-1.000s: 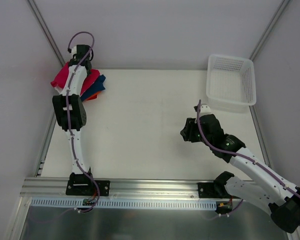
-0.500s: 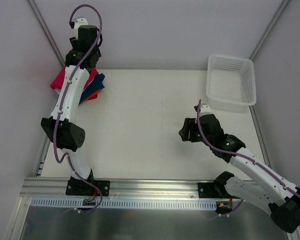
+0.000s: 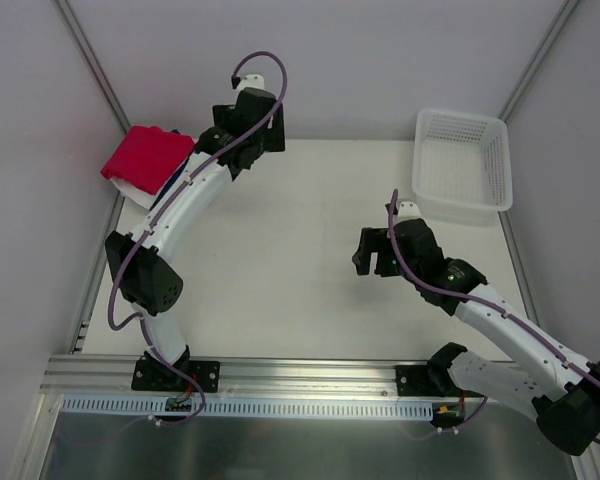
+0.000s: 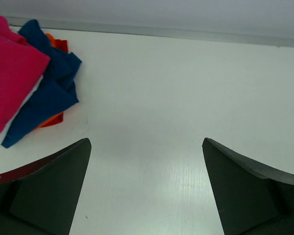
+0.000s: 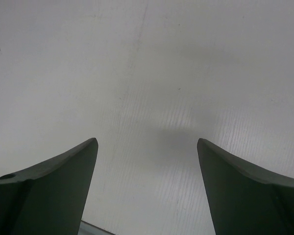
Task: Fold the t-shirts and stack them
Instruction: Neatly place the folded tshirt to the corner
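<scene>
The t-shirts lie stacked in the table's far left corner. A crimson-red one is on top, with a white edge showing below it. The left wrist view shows the red t-shirt over a dark blue one and an orange one. My left gripper hangs to the right of the stack, open and empty, over bare table. My right gripper hovers over the table's right half, open with nothing between its fingers.
A white plastic lattice basket stands at the far right corner, holding nothing I can see. The white table is bounded by metal rails at left and right and a wall at the back.
My left gripper has opened, let go of the red t-shirt on the stack and swung right, away from it. The right gripper has opened a little wider and shifted slightly.
</scene>
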Robot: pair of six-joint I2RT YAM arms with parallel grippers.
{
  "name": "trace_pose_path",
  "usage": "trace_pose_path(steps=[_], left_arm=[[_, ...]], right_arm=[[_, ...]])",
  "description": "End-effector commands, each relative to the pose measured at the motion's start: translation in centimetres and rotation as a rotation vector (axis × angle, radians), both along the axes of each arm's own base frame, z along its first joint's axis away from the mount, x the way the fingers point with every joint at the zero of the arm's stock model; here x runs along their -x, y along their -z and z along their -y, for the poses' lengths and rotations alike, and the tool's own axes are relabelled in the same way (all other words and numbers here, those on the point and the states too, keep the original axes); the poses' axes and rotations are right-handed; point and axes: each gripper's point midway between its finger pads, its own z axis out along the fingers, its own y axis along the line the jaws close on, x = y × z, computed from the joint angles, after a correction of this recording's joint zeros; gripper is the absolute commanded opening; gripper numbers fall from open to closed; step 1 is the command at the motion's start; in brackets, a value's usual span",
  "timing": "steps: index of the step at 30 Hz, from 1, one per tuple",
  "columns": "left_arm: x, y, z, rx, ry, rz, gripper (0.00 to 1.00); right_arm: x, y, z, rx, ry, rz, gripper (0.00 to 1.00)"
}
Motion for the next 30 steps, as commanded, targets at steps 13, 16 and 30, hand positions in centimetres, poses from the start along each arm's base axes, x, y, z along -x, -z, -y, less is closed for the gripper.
trace_pose_path(steps=[13,16,30], left_arm=[[2.6,4.6,7.7,0.027,0.184,-0.018,0.99],[2.9,5.2,7.6,0.027,0.191,-0.019,0.99],[3.4,5.6,7.1,0.016,0.210,0.010,0.99]], right_arm=[[-1.6,-3.0,0.0,0.004,0.032,0.054,0.90],[-1.9,-3.2,0.0,0.017,0.034,0.058,0.90],[-4.5,-6.7,0.9,0.096,0.084,0.167,0.89]])
